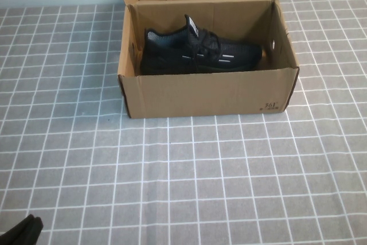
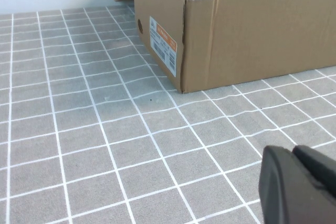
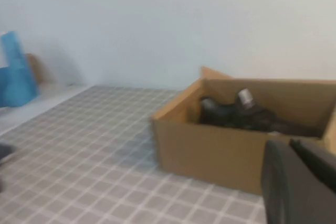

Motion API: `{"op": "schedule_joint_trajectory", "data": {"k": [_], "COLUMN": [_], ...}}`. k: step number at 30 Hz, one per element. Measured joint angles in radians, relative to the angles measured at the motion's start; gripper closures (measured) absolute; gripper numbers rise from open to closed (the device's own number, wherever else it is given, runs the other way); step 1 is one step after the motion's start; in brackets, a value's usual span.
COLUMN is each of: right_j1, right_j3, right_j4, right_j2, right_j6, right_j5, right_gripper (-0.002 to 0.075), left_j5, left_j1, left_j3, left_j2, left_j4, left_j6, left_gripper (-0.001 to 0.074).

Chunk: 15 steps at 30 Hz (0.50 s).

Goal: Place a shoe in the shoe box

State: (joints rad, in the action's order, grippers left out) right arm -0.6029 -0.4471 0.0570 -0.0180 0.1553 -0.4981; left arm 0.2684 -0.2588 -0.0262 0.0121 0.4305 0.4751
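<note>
A black mesh shoe (image 1: 198, 54) sits upright inside an open brown shoe box (image 1: 209, 93) standing at the far middle of a grey, white-gridded tabletop (image 1: 189, 182). The shoe rests along the box floor, heel toward the robot's left and toe toward its right, its white tongue label facing up and the box flaps folded open behind it.

Both arms sit withdrawn, well apart from the box. The left gripper (image 2: 299, 184) shows as a dark shape at the tabletop's near left corner in the high view (image 1: 23, 232); from its fingers the box stands ahead across bare cloth, its end wall carrying a white and orange label (image 2: 163, 44). The right gripper (image 3: 299, 184) is seen only in its own wrist view, raised above the tabletop, with the box and shoe (image 3: 239, 114) ahead of it and a blue object (image 3: 14, 72) far off near the wall. Both grippers' fingers are pressed together.
</note>
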Motion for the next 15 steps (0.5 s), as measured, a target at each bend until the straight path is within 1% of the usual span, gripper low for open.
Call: {"op": "schedule_joint_trajectory", "data": {"k": [2, 6, 10, 12, 15], "right_j1": [0.066, 0.280, 0.470, 0.520, 0.538], "right_j3": [0.025, 0.147, 0.313, 0.389, 0.458], "right_j4": [-0.025, -0.037, 0.041, 0.071, 0.074], "right_j2": [0.000, 0.000, 0.000, 0.000, 0.000], "right_j6": [0.000, 0.000, 0.000, 0.000, -0.002], "right_j5": [0.036, 0.191, 0.363, 0.434, 0.485], "right_gripper": [0.0742, 0.0742, 0.0742, 0.0742, 0.0742], "left_j5": [0.000, 0.001, 0.001, 0.001, 0.001], "left_j1": [0.000, 0.000, 0.000, 0.000, 0.000], "left_j3": [0.000, 0.000, 0.000, 0.000, 0.000], "left_j2": [0.000, 0.000, 0.000, 0.000, 0.000], "left_j4": [-0.002, -0.002, -0.002, -0.002, -0.002], "left_j6": [0.000, 0.000, 0.000, 0.000, 0.000], "left_gripper": [0.0736, 0.0736, 0.0736, 0.0736, 0.0736]}}
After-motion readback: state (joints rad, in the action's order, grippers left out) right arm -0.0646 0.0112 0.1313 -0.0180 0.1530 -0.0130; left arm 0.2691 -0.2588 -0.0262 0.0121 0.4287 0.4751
